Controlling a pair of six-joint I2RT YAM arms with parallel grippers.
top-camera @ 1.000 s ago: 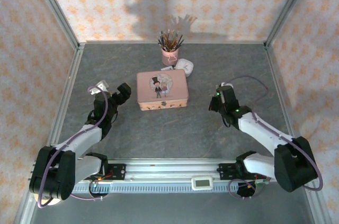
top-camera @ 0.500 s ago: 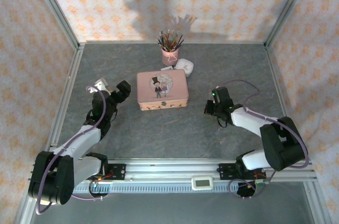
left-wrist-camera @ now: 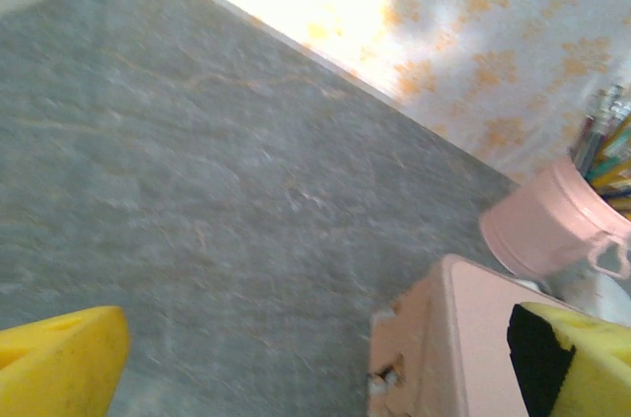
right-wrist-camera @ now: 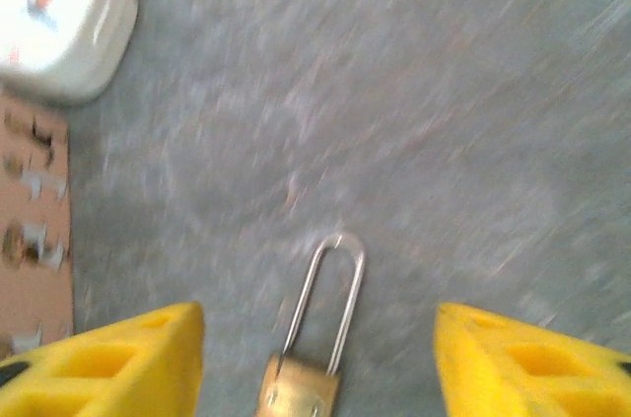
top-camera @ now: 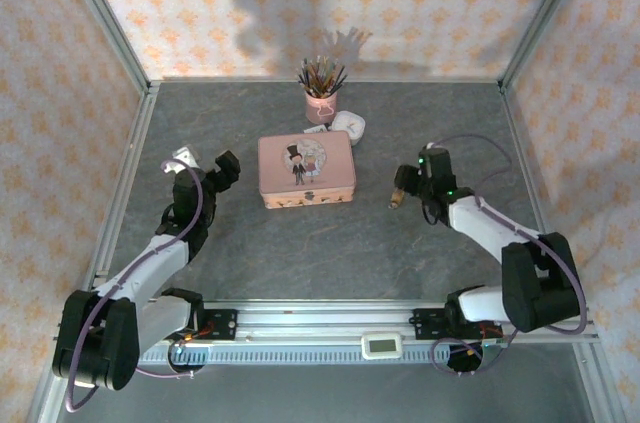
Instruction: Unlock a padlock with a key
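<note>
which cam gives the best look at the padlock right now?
Right wrist. The padlock lies close up on the table, silver shackle and top of the brass body clear, slightly blurred, cut off at the frame bottom. Top external shows the padlock as a tiny brass speck beside the right gripper. Left wrist faces the pink tin.

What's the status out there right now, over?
Left gripper open, right gripper open. Padlock on table between right fingers, ungripped. Pink tin apart, not in the way.

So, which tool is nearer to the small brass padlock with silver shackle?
Right. The right tool straddles the small brass padlock; the left tool is beyond the pink tin box.
</note>
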